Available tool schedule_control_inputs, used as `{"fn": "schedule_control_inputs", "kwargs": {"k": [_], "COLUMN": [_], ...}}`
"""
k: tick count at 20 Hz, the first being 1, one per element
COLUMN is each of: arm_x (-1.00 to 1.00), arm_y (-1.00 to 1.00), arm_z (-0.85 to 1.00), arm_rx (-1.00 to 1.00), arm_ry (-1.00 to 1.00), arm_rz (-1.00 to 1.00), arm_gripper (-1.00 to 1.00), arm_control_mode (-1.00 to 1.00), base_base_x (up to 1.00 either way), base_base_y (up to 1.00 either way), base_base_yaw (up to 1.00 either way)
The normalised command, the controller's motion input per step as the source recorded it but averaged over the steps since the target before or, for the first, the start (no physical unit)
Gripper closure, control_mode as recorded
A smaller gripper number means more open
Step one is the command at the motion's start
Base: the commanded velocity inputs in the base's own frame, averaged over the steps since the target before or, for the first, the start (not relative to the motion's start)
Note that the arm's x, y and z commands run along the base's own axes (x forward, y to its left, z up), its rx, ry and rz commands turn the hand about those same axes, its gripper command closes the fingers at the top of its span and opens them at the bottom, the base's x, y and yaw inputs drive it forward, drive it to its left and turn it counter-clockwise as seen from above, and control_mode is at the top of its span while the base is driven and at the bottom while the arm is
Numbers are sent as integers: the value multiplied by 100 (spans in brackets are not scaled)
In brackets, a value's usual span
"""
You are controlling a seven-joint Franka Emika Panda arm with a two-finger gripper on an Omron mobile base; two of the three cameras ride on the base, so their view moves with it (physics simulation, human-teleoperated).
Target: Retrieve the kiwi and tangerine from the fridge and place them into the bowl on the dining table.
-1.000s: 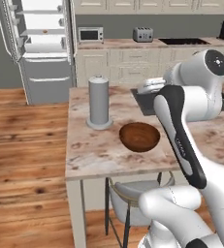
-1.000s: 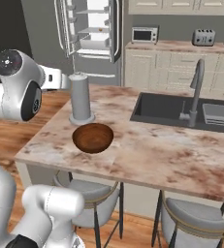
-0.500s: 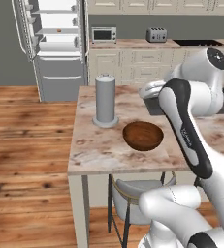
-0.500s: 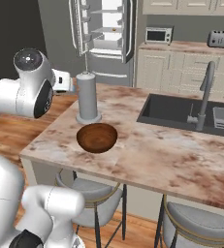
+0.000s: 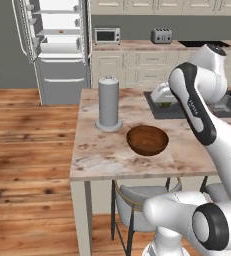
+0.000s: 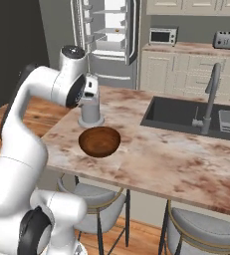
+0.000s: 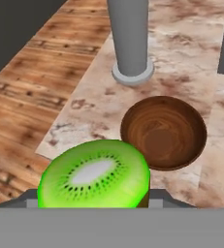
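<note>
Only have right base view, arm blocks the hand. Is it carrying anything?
Observer: Yes. The hand view shows a halved kiwi at the jaws, green cut face toward the camera.
Operator: Over the bowl yet?
Observer: Not quite. In the hand view the bowl lies ahead of the kiwi, not under it.
Operator: Where's the hand relative to the sink?
Observer: In the left base view it's by the left end of the sink, beyond the bowl and right of the grey cylinder.

The kiwi (image 7: 95, 175) was bright green with a white centre; beyond it the bowl (image 7: 164, 131) was dark brown.
</note>
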Motion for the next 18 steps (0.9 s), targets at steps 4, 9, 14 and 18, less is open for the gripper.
{"fn": "schedule_control_inputs", "kwargs": {"k": [4, 9, 14, 18], "arm_x": [41, 31, 4, 0], "arm_y": [0, 0, 0, 0], "arm_z": [-45, -43, -33, -18], "arm_rx": [-6, -7, -8, -5], "arm_ry": [15, 19, 4, 0], "arm_rz": [-10, -15, -19, -20], "arm_gripper": [100, 100, 100, 100], "arm_control_mode": [-100, -100, -100, -100], "base_base_x": [0, 0, 0, 0], "base_base_y": [0, 0, 0, 0], "base_base_yaw": [0, 0, 0, 0]}}
